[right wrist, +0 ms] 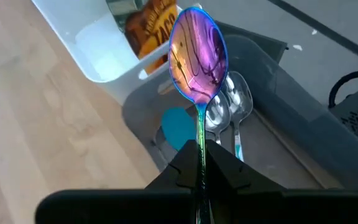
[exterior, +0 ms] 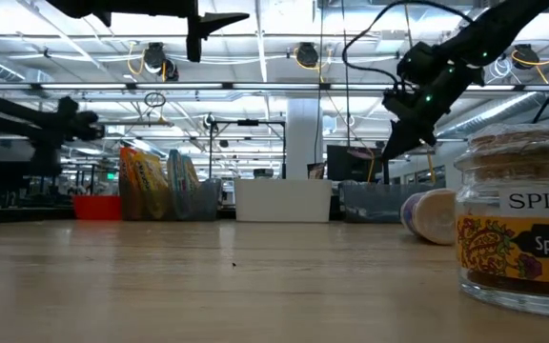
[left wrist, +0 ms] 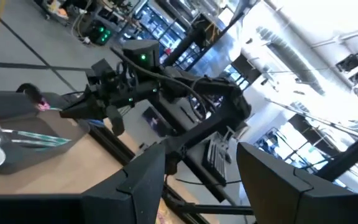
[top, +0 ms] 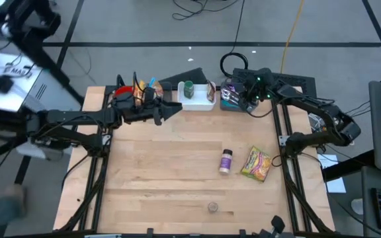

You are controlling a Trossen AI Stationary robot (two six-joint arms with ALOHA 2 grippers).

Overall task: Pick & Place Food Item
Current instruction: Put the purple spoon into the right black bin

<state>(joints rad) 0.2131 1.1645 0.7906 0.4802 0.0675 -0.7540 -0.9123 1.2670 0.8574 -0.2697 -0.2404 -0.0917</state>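
Observation:
My right gripper (right wrist: pixel 201 163) is shut on an iridescent purple spoon (right wrist: pixel 195 56), above the grey bin (right wrist: pixel 272 124) at the table's far edge (top: pixel 233 98). My left gripper (top: pixel 176 108) hangs open and holds nothing, high over the far left of the table, beside the white bin (top: pixel 197 98). Its two fingers frame the left wrist view (left wrist: pixel 197 186). A spice jar (top: pixel 225 160) and a yellow food bag (top: pixel 256 164) lie on the wood at centre right. A small jar (top: pixel 213 207) stands near the front edge. My right gripper pinches the spoon's thin handle (right wrist: pixel 200 138) between its two fingers. The fingers slant down from the table's right side and lie along the handle. The spoon sticks out ahead of the fingertips, its bowl (right wrist: pixel 195 56) foremost, lifted clear above the grey bin.
The grey bin holds silver spoons (right wrist: pixel 230 106) and a blue item (right wrist: pixel 178 127). The white bin (right wrist: pixel 98 46) next to it holds a green item (top: pixel 188 89). Snack bags and a red container (top: pixel 126 92) stand at the far left. The wood between the arms is mostly bare (top: pixel 164 165).

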